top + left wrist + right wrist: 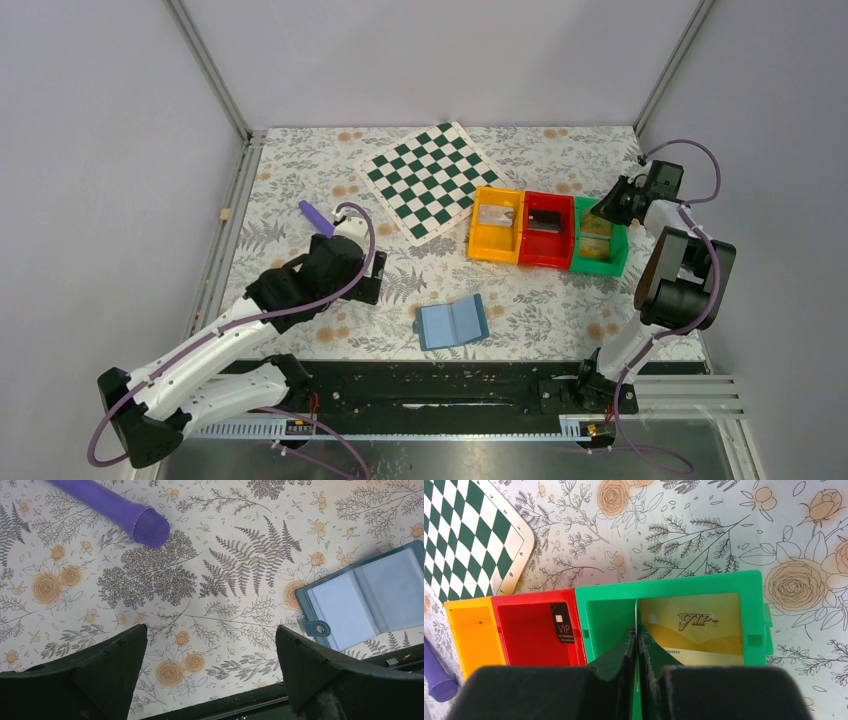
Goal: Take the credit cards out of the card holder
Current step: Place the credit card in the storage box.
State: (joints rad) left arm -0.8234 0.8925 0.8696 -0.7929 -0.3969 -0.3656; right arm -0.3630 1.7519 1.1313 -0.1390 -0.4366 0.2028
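The blue card holder (452,321) lies open on the table near the front edge, its pale inner panels up; it also shows at the right of the left wrist view (370,597). My right gripper (602,211) (637,630) is shut on a thin credit card (636,611), seen edge-on, above the green bin (669,582). A gold VIP credit card (694,625) lies flat in that bin. My left gripper (362,272) (210,630) is open and empty over bare table, left of the card holder.
A black VIP card (562,622) lies in the red bin (545,255), a silvery card (495,214) in the orange bin (490,250). A green-white chequered board (430,178) lies behind the bins. A purple toy microphone (316,218) (115,507) lies by my left arm.
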